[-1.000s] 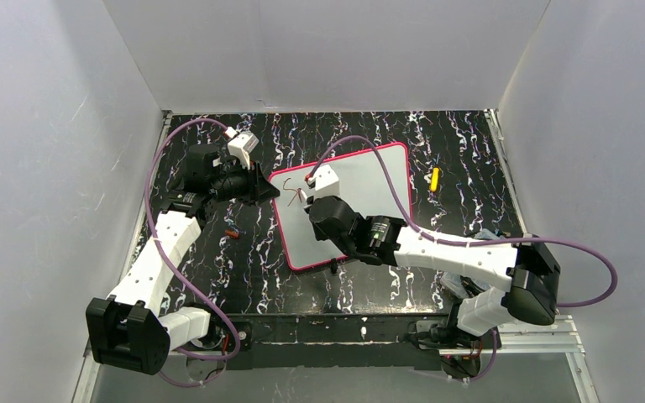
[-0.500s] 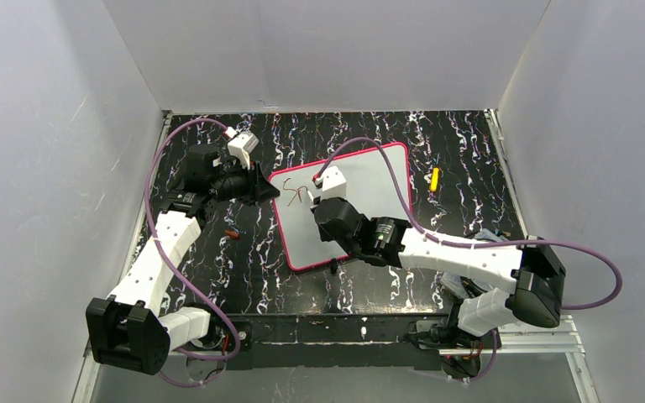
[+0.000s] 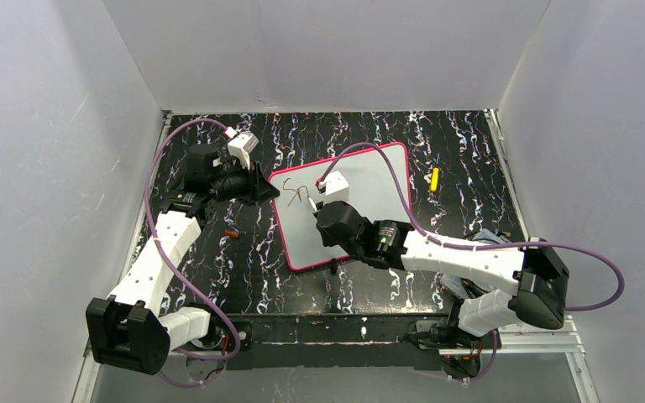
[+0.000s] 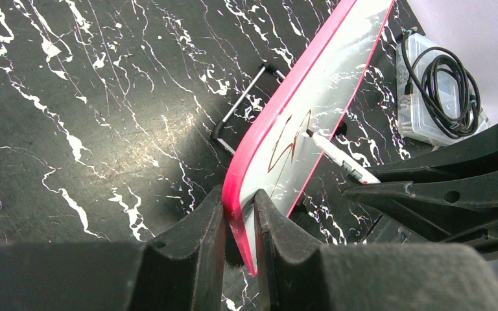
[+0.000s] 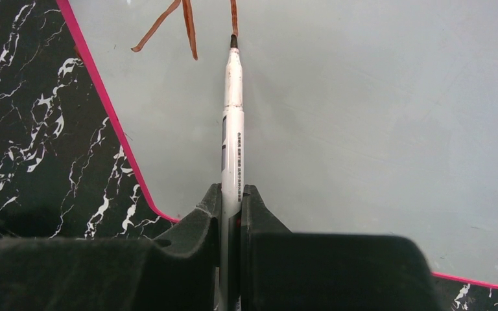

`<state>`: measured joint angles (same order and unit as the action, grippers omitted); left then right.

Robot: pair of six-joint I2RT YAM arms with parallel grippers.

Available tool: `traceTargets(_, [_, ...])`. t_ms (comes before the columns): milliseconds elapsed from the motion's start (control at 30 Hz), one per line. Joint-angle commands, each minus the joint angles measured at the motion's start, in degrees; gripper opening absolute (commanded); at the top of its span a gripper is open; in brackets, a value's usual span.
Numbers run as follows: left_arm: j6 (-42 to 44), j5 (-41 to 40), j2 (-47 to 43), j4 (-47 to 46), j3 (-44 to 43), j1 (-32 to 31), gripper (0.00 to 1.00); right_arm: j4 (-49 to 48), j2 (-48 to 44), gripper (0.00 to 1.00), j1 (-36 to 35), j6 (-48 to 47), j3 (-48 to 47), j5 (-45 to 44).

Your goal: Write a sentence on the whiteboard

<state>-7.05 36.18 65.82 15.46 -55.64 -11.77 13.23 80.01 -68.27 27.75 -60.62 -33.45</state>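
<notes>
Jaws of left gripper clamped on far-left edge of whiteboard. Right gripper over board's left part, beside first strokes of sentence. Yellow item on table, right of board, apart.

Left wrist: jaws pinching pink frame; marker tip touching lettering.

Right wrist: jaws closed tight on white marker, tip on board at end of a red-brown stroke.

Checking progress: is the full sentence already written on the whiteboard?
No: only a few red-brown strokes stand on the whiteboard, at the tip of the marker.
</notes>
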Motion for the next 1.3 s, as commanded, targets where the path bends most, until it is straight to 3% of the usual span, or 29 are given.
traceTargets(0, [2.4,0.1,-1.8,1.8,0.2,-0.6,0.00,1.4,-0.6,0.01,0.5,1.8,0.8,1.0])
traceTargets(767, [2.4,0.5,-1.6,1.8,0.2,-0.6,0.00,-4.4,-0.8,0.01,0.5,-2.9,-2.2,-5.0])
traceTargets(1267, [2.4,0.5,-1.7,1.8,0.2,-0.6,0.00,-3.2,0.7,0.01,0.6,-3.9,-5.0,-6.2])
